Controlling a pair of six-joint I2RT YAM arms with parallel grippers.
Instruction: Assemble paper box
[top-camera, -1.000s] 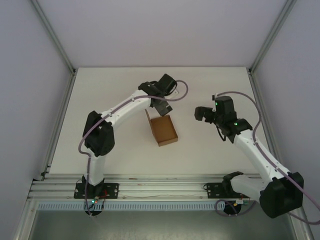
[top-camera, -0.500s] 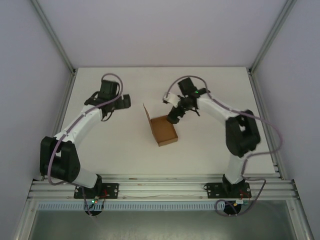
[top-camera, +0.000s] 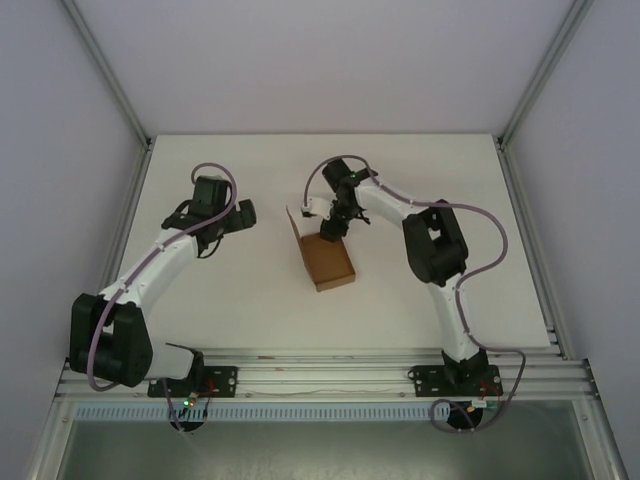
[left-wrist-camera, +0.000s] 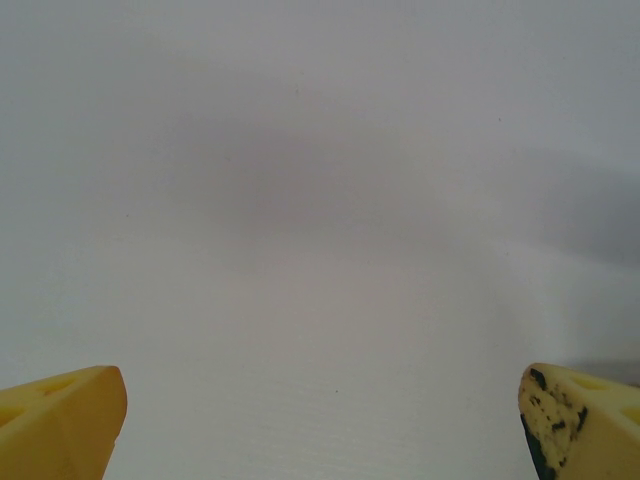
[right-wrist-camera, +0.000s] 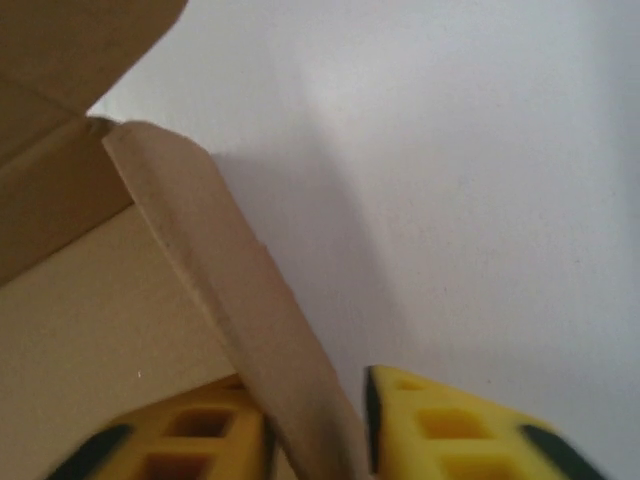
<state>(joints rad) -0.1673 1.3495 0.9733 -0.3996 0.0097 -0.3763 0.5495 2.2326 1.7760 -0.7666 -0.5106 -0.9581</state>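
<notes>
- Box of plain brown cardboard (top-camera: 330, 264) sits open-topped at the middle of the white surface (top-camera: 430, 290), its left flap (top-camera: 296, 240) upright.
- Right jaws grasp its far wall (right-wrist-camera: 230, 300) between yellow fingers (right-wrist-camera: 450, 430).
- Left jaws spread wide, released, over bare surface, well apart from the box.

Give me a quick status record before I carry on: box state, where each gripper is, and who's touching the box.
paper box: brown, partly folded, top open, one flap standing up on its left side in the top view
right gripper: at the box's far edge, fingers closed on either side of a cardboard wall
left gripper: open, over bare table, left of the box and apart from it
contact with box: right gripper only
</notes>
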